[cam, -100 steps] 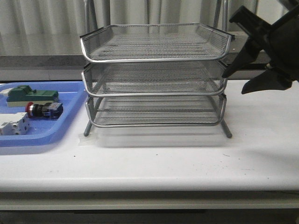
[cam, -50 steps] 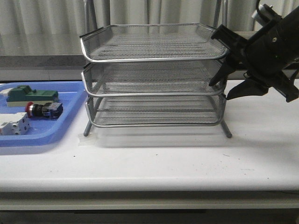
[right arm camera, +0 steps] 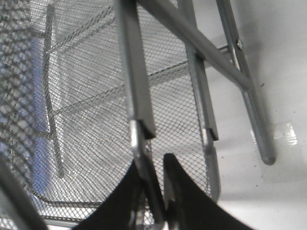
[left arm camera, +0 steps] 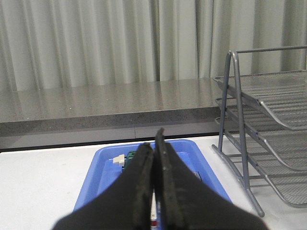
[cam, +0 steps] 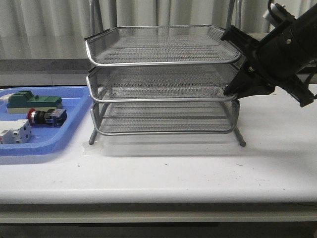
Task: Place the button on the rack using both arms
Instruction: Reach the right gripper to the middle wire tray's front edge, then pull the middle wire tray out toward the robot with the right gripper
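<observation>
The right arm (cam: 287,49) reaches in from the right, slanting down toward the rack (cam: 163,79), and its right hand (cam: 237,64) sits at the rack's right edge; the right wrist view shows what the front cannot, the hand's fingers (right arm camera: 184,191) pinched on a chrome rim (right arm camera: 144,153) of the mesh tray. The left hand (left arm camera: 154,191) appears only in the left wrist view, its fingers pressed together on nothing above the blue tray (cam: 69,126). The button (cam: 45,116) lies in that tray on the desk (cam: 198,173), left of the rack, between a green-and-cream block (cam: 32,100) and a white block (cam: 15,134).
</observation>
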